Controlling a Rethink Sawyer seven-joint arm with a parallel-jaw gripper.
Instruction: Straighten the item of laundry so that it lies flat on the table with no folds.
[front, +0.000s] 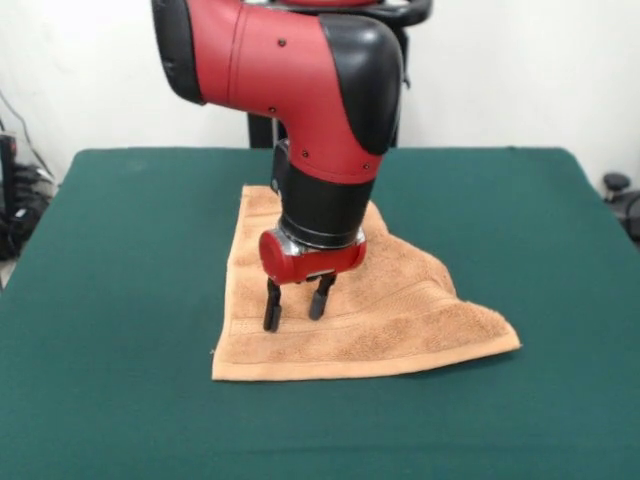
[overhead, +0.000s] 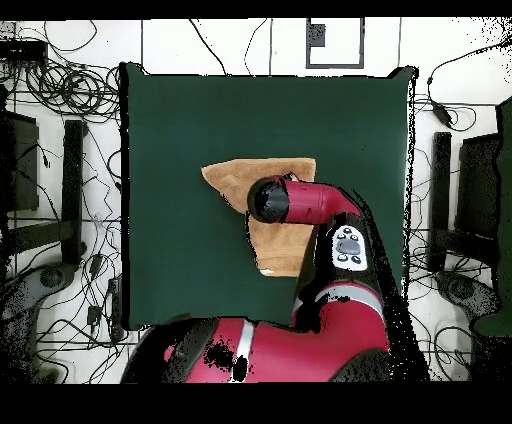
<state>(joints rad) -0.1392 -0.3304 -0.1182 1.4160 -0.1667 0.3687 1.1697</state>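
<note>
A: Front view, left to right. Item one: large rectangular table (front: 120, 300) under plain dark green felt-like cloth, bare on its left side. Item two: small orange-tan terry-cloth towel (front: 400, 320), near the table's middle, not flat; its outline is irregular, straight along the near edge, cut slantwise on the right, ending in a point at near right

B: And the arm?

A: Item three: red and black gripper (front: 295, 302), hanging from above over the towel's left-centre. Fingers apart, nothing between them, tips at or just above the terry; contact cannot be told

B: Where does the fold lie from it?

A: By my judgement, to the gripper's right in this view. The slanted right edge suggests a corner doubled over there. The towel's long axis runs from the far-left corner to the near-right point; the gripper stands left of that axis's middle

B: Overhead view?

A: Same towel (overhead: 230, 176), pointed corner now at left, the arm covering its centre; a small pale mark, perhaps a tag, at its lower edge
</note>
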